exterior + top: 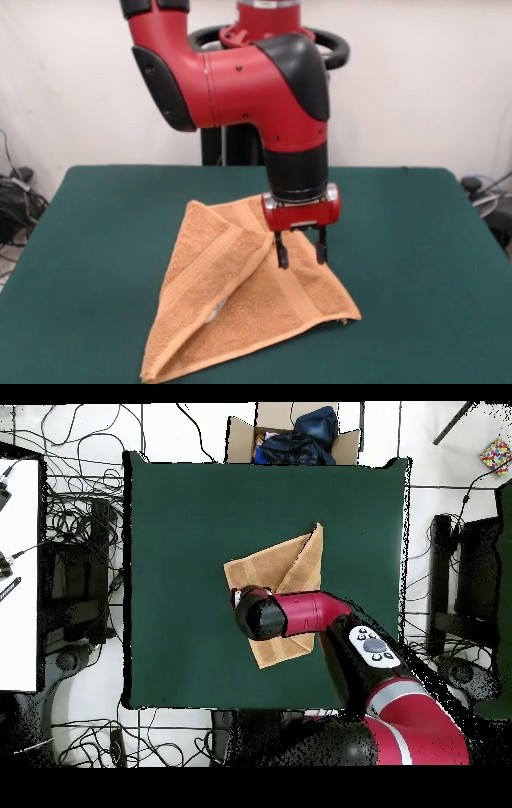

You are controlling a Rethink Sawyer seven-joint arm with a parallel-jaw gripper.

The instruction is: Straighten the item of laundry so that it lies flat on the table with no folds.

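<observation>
The orange-tan towel (240, 300) lies near the middle of the dark green table (416, 240), with one side folded over diagonally so that it forms a rough triangle. A woven band stripe runs along the fold, and a small white tag (214, 310) shows near the front. My gripper (302, 254) points straight down over the towel's right part, open and empty, with its fingertips (282, 258) just above or at the cloth. In the overhead view the towel (285, 569) sits mid-table (180, 534), and the arm's wrist (258, 614) hides the gripper and part of the cloth.
The arm's pedestal (272, 32) stands behind the table's far edge. In the overhead view a cardboard box with dark clothes (290, 439) sits beyond the far edge, cables lie on the floor all around, and a white desk (18, 574) stands at the left.
</observation>
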